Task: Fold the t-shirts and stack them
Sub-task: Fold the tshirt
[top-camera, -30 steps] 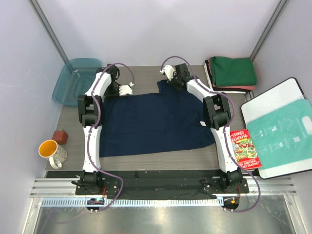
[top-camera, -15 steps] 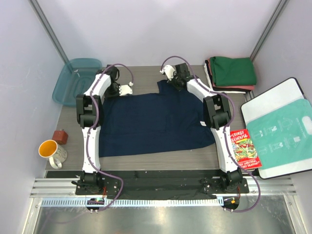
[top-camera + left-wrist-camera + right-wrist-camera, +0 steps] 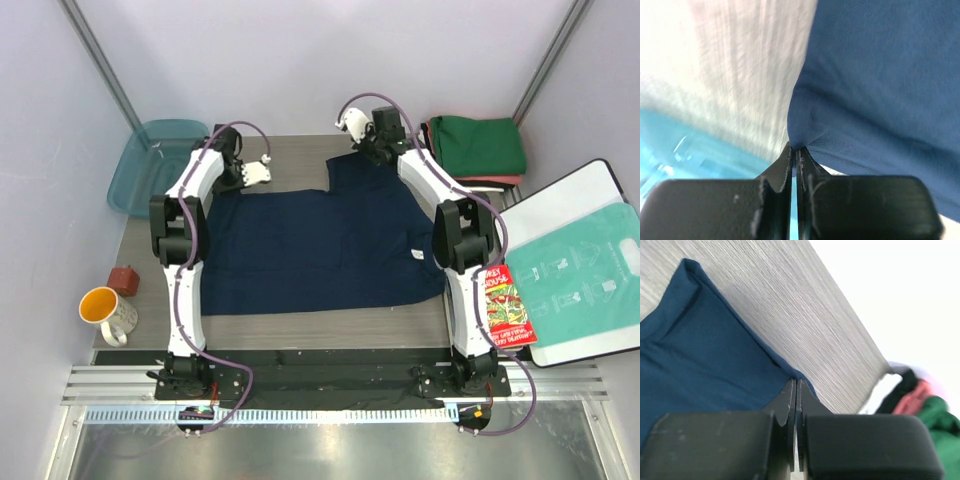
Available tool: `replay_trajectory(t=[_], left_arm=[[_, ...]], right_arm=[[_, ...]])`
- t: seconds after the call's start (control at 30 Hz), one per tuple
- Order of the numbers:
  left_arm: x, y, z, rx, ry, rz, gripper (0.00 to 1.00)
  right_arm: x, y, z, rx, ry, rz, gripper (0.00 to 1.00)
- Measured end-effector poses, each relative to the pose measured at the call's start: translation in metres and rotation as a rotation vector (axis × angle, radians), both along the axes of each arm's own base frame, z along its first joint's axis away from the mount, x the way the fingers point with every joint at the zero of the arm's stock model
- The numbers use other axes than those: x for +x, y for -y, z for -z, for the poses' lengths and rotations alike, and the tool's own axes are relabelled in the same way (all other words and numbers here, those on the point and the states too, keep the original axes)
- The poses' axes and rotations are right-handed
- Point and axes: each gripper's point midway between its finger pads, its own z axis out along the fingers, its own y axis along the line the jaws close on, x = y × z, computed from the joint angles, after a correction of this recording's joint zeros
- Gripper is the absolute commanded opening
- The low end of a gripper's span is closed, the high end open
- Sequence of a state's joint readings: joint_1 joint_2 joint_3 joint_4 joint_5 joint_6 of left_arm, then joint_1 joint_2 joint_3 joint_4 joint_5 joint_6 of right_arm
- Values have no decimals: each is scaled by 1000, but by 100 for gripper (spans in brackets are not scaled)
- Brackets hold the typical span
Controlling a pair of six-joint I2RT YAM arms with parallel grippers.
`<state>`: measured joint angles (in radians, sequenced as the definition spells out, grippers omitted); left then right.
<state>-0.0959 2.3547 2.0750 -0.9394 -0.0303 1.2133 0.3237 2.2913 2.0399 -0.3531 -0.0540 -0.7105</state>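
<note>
Both arms have reached farther back, dragging the navy t-shirt's (image 3: 310,250) far edge along. Now the left gripper (image 3: 262,172) and right gripper (image 3: 368,152) each pinch that edge tight. It lies spread on the table (image 3: 300,325), left of the folded stack (image 3: 478,150).

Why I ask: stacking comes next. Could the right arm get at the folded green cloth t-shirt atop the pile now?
Probably yes: nothing stands between the right gripper and the green t-shirt, though the gripper is shut on the dark navy t-shirt.

Red book (image 3: 510,310), near right of table: the cover title reads "STOREY"; the lines below are too small to read. Teal-printed bag (image 3: 580,265), right: pictograms, illegible.
</note>
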Motion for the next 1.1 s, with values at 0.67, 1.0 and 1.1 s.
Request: replay_trajectory(t=[0.67,1.0,1.1], left_arm=[[-70,-20,-67,79,-19,52,0],[-107,-31,-59,116,-96,68,0],[-113,-32,-64,118,-96,72,0]], right_arm=[[-113,73,-77,-94,-145,-112,1],[-185,104,-46,-186,-321,-180,1],[-194,107,-38,-203,-349,-198,1]])
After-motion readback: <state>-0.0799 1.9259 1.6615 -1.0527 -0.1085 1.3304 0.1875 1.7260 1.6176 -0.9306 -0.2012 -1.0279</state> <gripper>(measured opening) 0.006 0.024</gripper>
